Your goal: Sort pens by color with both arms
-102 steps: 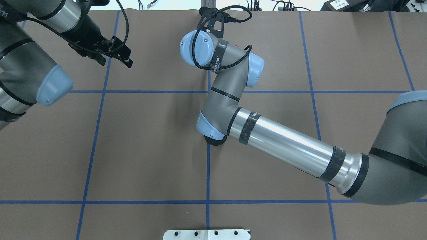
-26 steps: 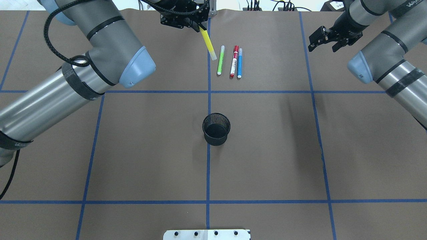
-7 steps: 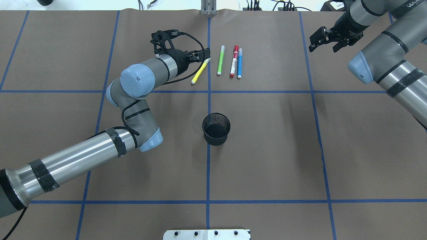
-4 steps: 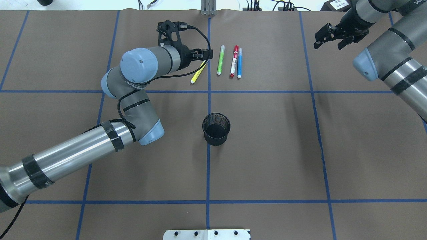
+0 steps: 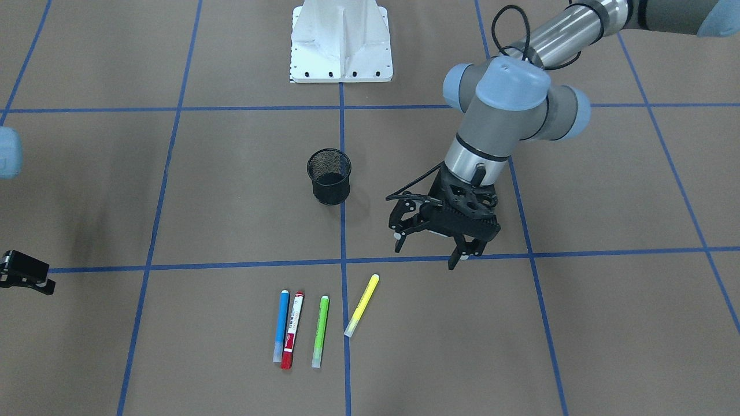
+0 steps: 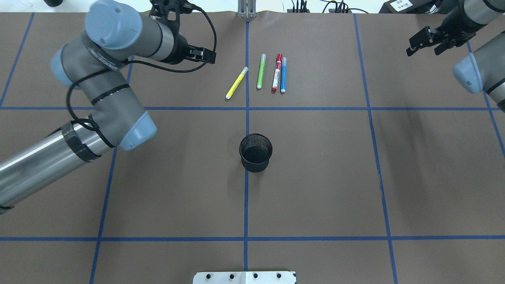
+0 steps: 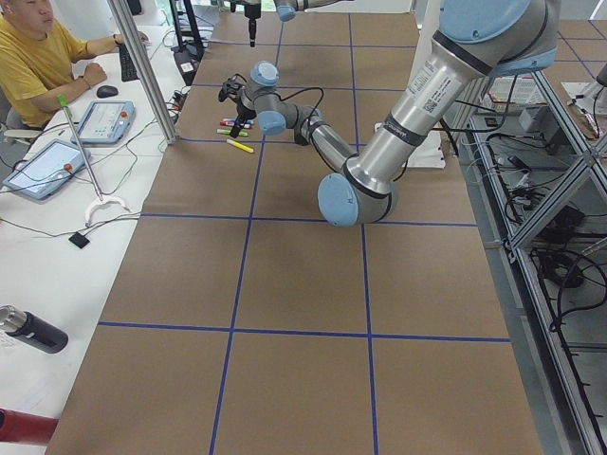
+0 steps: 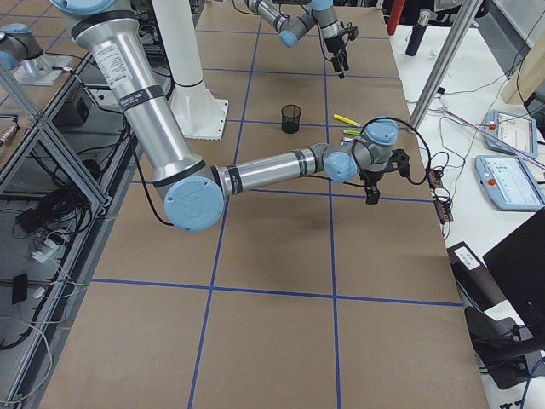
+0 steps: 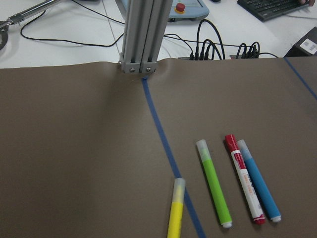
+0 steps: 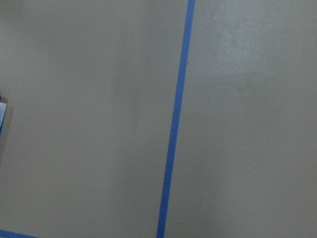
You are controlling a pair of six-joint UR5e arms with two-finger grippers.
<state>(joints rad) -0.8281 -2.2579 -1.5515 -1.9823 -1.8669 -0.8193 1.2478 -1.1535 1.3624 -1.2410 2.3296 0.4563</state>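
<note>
Four pens lie on the brown table at the far middle: yellow (image 6: 236,82), slanted, then lime green (image 6: 260,71), white with red ends (image 6: 277,73) and blue (image 6: 283,74), side by side. They also show in the front view: yellow (image 5: 362,304), green (image 5: 320,331), red (image 5: 292,329), blue (image 5: 281,325). My left gripper (image 5: 426,256) is open and empty, raised and off to the left of the yellow pen (image 9: 176,214). My right gripper (image 6: 424,42) is open and empty, far right near the back edge.
A black mesh cup (image 6: 255,152) stands upright on the centre tape line, nearer the robot than the pens. A metal post (image 9: 139,34) rises at the table's far edge behind the pens. The white pedestal base (image 5: 341,40) is at the robot's side. Blue tape lines grid the table.
My left gripper has let go of the yellow pen, which now lies on the table, and has pulled up and away to the left. My right gripper has moved further right.
</note>
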